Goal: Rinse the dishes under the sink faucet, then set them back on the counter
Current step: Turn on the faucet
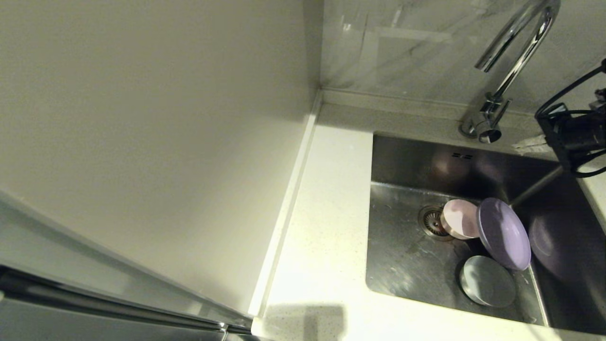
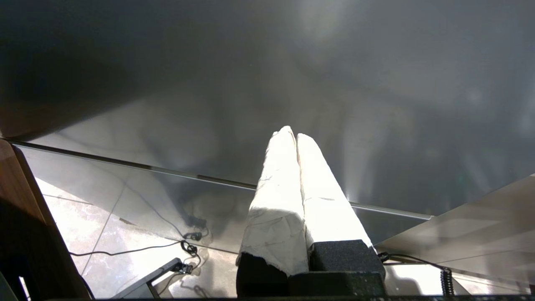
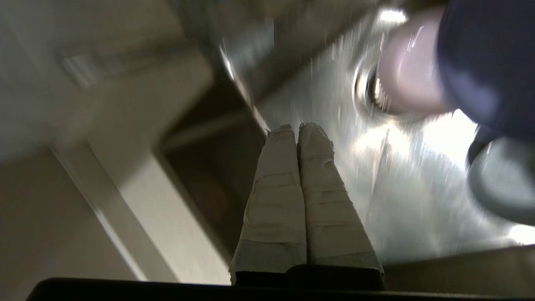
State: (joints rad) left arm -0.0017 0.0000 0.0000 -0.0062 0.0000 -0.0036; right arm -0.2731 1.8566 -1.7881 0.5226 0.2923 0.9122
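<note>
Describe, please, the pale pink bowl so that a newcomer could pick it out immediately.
Look into the steel sink below the chrome faucet. Beside its round drain, the pink bowl sits upright against the lilac plate. It alone is pink; the other bowl, nearer the front, is grey-blue.

Head view high above sink (image 1: pixel 407 265); right wrist close over it — apparently; left wrist elsewhere.
</note>
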